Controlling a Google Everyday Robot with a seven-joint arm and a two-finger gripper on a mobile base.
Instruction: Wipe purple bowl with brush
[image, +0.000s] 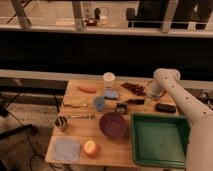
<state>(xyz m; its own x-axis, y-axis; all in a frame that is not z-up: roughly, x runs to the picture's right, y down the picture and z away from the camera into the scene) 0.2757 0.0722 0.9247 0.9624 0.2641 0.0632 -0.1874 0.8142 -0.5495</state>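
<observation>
1. The gripper (150, 95) hangs low over the far right part of the wooden table (80, 135), at the end of a white arm that bends in from the right. Whether it is open or closed cannot be told, and it does not appear to be holding anything.
2. Just to its left lies the brush (131, 104), with the slim black handle pointing toward the gripper and the blocky head on the left.
3. The step in hand looks like picking up the brush. It would go best with a grasp on the handle near its right end, lifted level, leaving the head free to sweep.
4. The purple bowl (113, 124) sits nearer than the brush head, toward the table's middle. Nothing is visible inside it.
5. A green tray (159, 156) lies right of the bowl and also looks empty.
6. A flat black block (165, 107) rests right of the brush, near enough to knock.
7. A white cup (108, 79) stands at the far edge. Its contents are hidden.
</observation>
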